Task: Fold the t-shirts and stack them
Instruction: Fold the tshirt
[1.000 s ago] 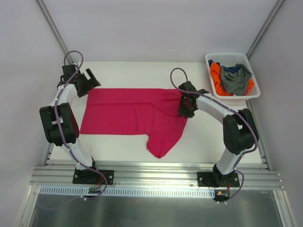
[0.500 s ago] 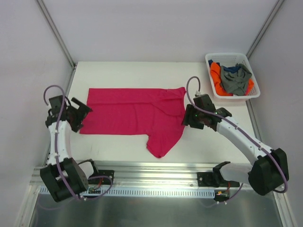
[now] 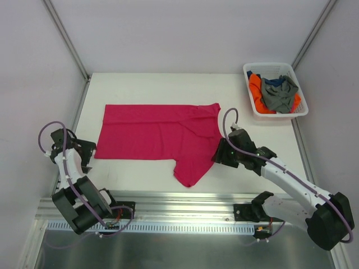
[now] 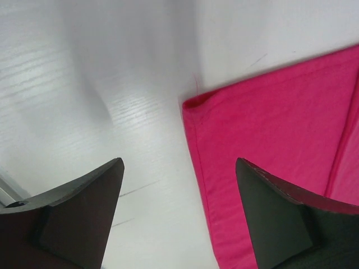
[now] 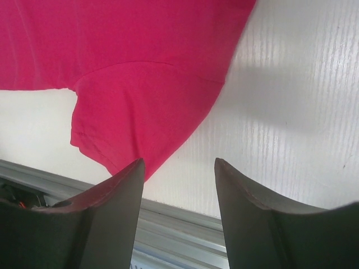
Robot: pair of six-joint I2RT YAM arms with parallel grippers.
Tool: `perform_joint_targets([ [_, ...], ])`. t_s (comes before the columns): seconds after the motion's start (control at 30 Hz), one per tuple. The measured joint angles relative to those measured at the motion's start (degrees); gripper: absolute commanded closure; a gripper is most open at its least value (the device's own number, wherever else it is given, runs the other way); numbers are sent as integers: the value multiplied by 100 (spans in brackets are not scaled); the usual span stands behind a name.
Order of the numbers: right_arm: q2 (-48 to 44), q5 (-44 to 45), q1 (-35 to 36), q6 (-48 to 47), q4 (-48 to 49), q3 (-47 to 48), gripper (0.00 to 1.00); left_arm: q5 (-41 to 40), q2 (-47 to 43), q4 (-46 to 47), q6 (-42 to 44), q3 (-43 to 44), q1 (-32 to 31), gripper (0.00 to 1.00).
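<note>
Pink t-shirt (image 3: 160, 134) spread flat on the bench (image 3: 151, 84), both pincers open and holding nothing.
Left pincer (image 3: 85, 152) hangs with jaws wide just off the shirt's near-left corner. The right pincer (image 3: 220, 152) hangs with jaws apart over bare bench, beside the sleeve (image 3: 190, 168) that points toward the arms. At the far right, a white basket (image 3: 301, 110) holds the grey (image 3: 280, 95), orange (image 3: 255, 87) and dark blue (image 3: 273, 82) t-shirts, crumpled.

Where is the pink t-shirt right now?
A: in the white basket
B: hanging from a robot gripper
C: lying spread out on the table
C: the pink t-shirt lies flat on the white table, outside the basket, with nothing gripping it.
</note>
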Motion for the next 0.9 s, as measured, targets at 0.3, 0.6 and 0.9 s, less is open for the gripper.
perform_joint_targets([
  [0.3,129,264,144,361,476,-74,43,-118,743,710,37,20,0,30],
  [0.6,498,271,170,396,507,70,43,-125,791,1274,116,-59,0,37],
  [0.9,527,302,170,345,380,249,43,-24,807,1508,63,-337,-9,40],
])
